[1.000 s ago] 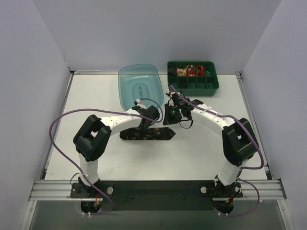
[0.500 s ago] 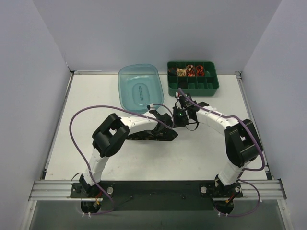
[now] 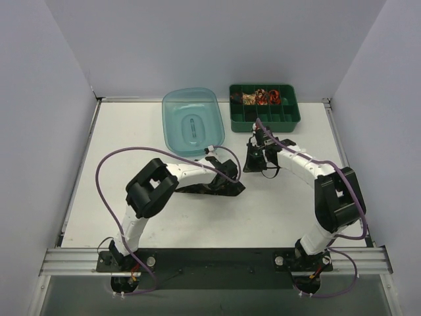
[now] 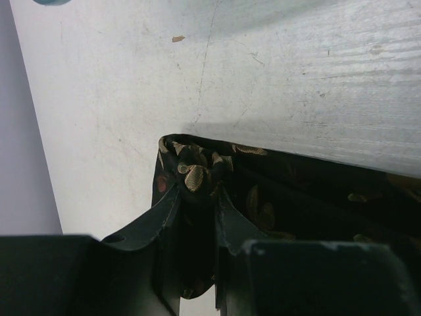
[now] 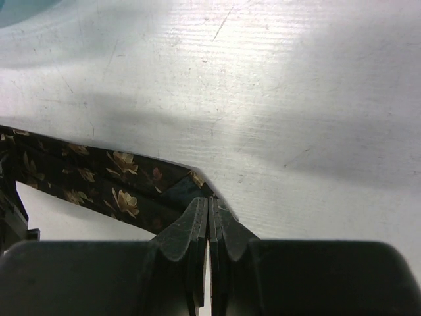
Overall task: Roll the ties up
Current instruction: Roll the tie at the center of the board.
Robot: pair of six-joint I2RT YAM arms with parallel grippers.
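Observation:
A black tie [image 3: 200,189] with gold flowers lies across the middle of the table. My left gripper [image 3: 230,175] is low over its right part. In the left wrist view that gripper [image 4: 196,187] is shut on a bunched, rolled-up end of the tie [image 4: 302,191]. My right gripper [image 3: 252,162] is just right of it, and its jaws [image 5: 209,201] are pressed together, empty, near the pointed tip of the tie [image 5: 99,178], which runs off to the left. Small red and beige rolled ties [image 3: 262,97] sit in the tray's back compartments.
A green compartment tray [image 3: 286,120] stands at the back right. A teal plastic tub [image 3: 192,122] stands left of it, close behind the left gripper. Purple cables loop over both arms. Walls close in the table's left and right sides.
Both grippers have shifted to the right. The left one has travelled along the tie towards its right end, and the tie's visible length has shortened. The right one has drawn back towards the tray.

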